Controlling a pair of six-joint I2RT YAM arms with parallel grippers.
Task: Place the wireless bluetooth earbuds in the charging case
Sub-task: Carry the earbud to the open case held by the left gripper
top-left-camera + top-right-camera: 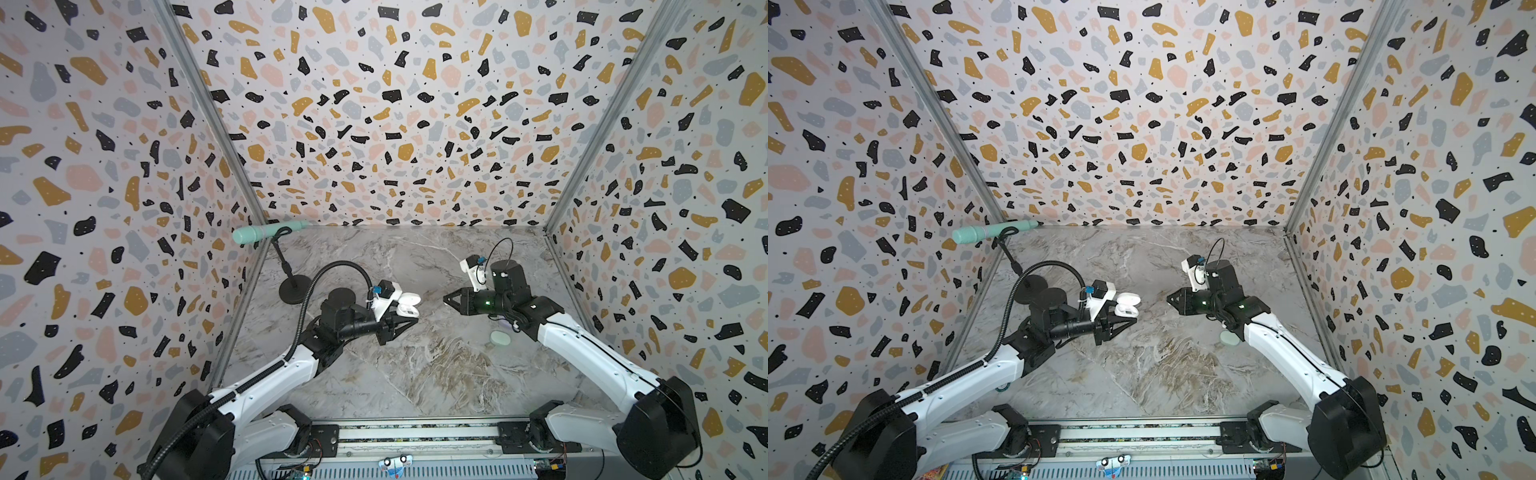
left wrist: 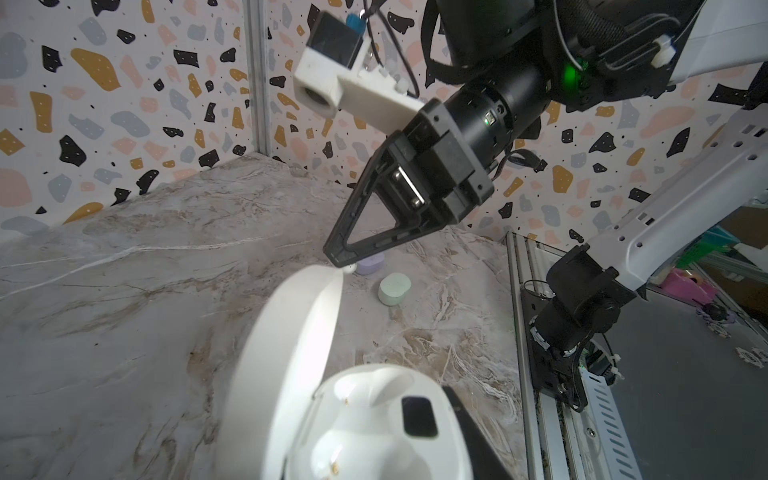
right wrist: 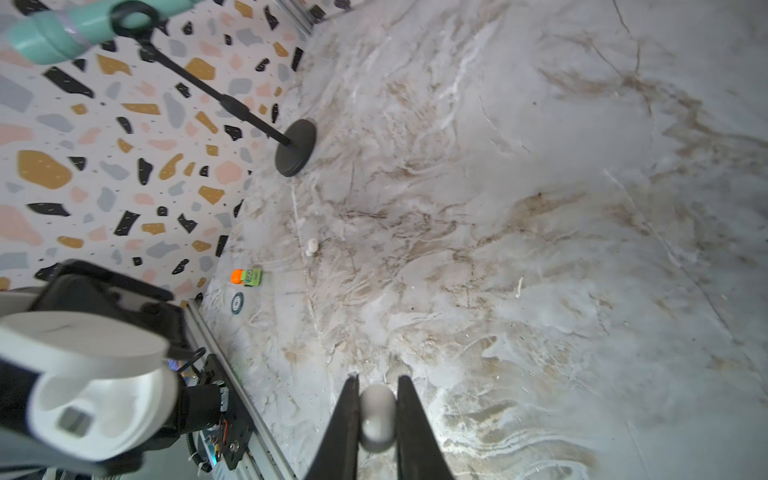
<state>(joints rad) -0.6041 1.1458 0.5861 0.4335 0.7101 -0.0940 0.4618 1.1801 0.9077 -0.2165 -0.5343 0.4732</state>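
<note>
White earbud (image 3: pixel 377 415) in right gripper (image 3: pixel 377 379), open case (image 2: pixel 374 415)

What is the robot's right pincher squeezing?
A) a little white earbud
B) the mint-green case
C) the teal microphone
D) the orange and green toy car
A: in the right wrist view, a white earbud sits pinched between the two closed fingers of the right gripper, held up off the marble table.

White arms (image 1: pixel 266 374), black joints (image 1: pixel 505 278), triangular black end effectors (image 1: pixel 445 300).
</note>
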